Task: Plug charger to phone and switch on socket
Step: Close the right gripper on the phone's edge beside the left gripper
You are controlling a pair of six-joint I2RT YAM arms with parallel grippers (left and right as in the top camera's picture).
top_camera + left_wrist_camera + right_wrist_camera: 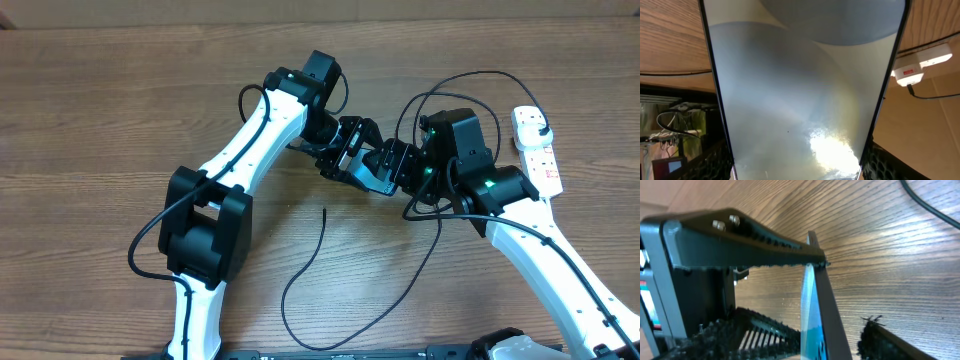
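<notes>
Seeing L gripper [343,160] clamped on phone [800,100] mid-table toward far edge; R gripper [403,167] at its end, I can't tell grip; socket [537,148] by right edge.

Wood-grain table [100,100] fills the overhead view; a dark rail [400,353] lines its edge at 6 o'clock.

We see the phone [800,100] with a pale grey-blue screen and black edges, the power strip [541,157] white with red markings, the charger cable [322,225] black, both arms [265,135] white with black joints, and the table [100,90] brown and wood-grained.
</notes>
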